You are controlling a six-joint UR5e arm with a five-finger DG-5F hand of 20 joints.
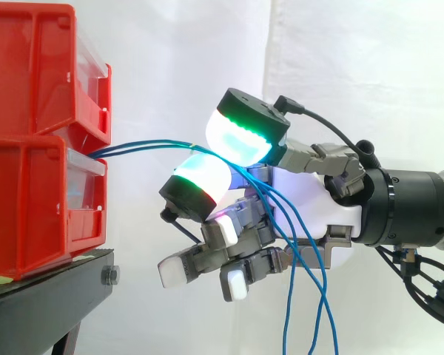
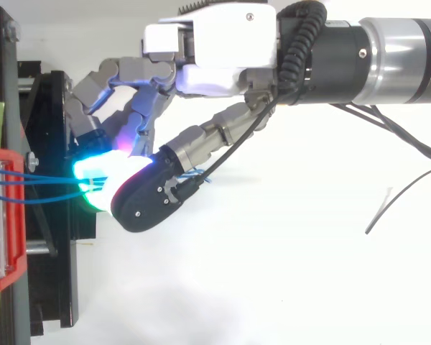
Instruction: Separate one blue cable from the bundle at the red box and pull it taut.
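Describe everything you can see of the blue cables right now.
The blue cables are thin, smooth-looking strands, several together. They leave the front of the red bins, run nearly level to the hand, pass between its glowing pads, then hang slack past the palm and out of the bottom edge. How many the pads pinch, I cannot tell.
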